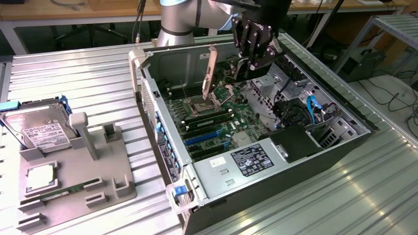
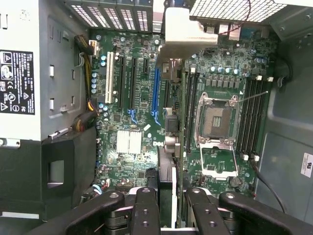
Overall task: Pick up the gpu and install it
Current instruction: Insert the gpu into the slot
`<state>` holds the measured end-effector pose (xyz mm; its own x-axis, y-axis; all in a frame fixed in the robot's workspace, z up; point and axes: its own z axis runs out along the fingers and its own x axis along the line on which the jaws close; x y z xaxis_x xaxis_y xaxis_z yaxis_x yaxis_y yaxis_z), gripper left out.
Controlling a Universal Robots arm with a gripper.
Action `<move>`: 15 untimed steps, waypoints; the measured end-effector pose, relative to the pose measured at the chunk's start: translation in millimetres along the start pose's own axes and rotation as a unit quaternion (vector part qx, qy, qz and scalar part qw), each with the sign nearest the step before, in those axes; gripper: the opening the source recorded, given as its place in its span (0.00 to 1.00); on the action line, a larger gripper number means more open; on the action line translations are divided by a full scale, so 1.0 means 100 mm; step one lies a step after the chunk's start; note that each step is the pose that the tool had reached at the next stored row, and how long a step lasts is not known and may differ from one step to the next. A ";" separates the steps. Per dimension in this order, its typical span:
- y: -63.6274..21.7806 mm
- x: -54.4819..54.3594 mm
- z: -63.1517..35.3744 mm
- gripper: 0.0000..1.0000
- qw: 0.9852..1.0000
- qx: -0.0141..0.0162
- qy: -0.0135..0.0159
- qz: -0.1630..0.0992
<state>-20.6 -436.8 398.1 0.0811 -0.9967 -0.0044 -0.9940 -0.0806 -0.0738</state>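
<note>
My gripper (image 1: 252,62) hangs over the open computer case (image 1: 339,147), shut on the gpu (image 1: 210,73). The gpu is a thin dark card held on edge, with its silver bracket toward the exterior view's left. In the wrist view the gpu (image 2: 167,181) runs edge-on away from the gripper (image 2: 171,200) to its bracket (image 2: 181,34). It hovers above the motherboard (image 2: 142,98), between the blue slot (image 2: 156,93) and the black memory slots (image 2: 189,112). I cannot tell whether its lower edge touches the board.
A grey fixture tray (image 1: 121,188) at the exterior view's left holds a hard drive (image 1: 39,129), a processor (image 1: 39,178) and a RAM stick (image 1: 65,191). Inside the case are the power supply (image 1: 251,159), the open processor socket (image 2: 217,117) and cables (image 1: 312,110).
</note>
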 end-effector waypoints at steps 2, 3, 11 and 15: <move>0.000 0.00 0.012 0.27 1.000 0.000 0.000 0.005; 0.000 0.00 0.020 0.27 1.000 0.000 0.001 0.011; 0.028 -0.02 0.159 0.27 0.999 0.000 0.003 0.045; 0.202 -0.05 0.249 0.27 0.999 0.001 0.004 0.044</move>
<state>-39.3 -433.1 371.8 -0.0080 -1.0000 -0.0035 -0.9971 0.0082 -0.0750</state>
